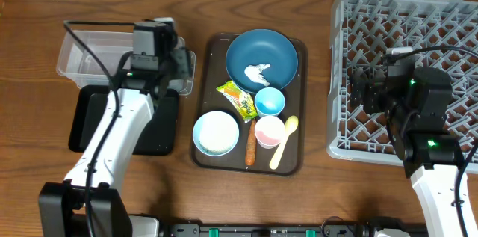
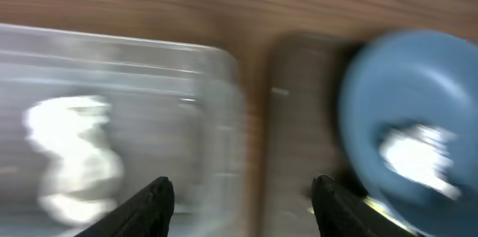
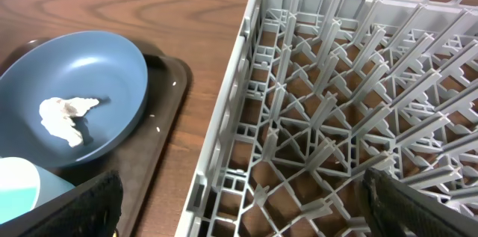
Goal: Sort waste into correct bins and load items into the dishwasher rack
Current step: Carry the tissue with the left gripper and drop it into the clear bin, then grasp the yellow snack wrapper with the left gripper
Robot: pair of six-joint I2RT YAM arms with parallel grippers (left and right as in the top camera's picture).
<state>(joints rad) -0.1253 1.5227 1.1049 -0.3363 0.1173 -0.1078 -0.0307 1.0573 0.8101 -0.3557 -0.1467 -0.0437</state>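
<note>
Clear plastic is lying right under my left jaws. I am hovering them, spread apart and gripping nothing, over the end wall of the clear tub [image 2: 216, 80]. A white tissue [image 2: 71, 155] seems to be sitting inside it, off to their left, though that view is smeared. Just to their right the rim of the brown serving tray [image 2: 299, 117] is running past. Beyond it the dark blue bowl [image 2: 388, 87] is holding another tissue [image 2: 418, 155], likely my next pick.

My right jaws are also gaping wide and empty, hanging over the left wall of the dishwasher rack [image 3: 224, 117]; parked there, I judge, so dishes need only a short carry. Farther left of them, the wrapper [image 1: 237, 96], carrot [image 1: 251, 147], light-blue cup [image 1: 269, 102], pink cup [image 1: 269, 130], white bowl [image 1: 216, 132] and spoon [image 1: 284, 143] are lying on the serving tray. The black tray [image 1: 86, 121] is lying beneath my left arm.
</note>
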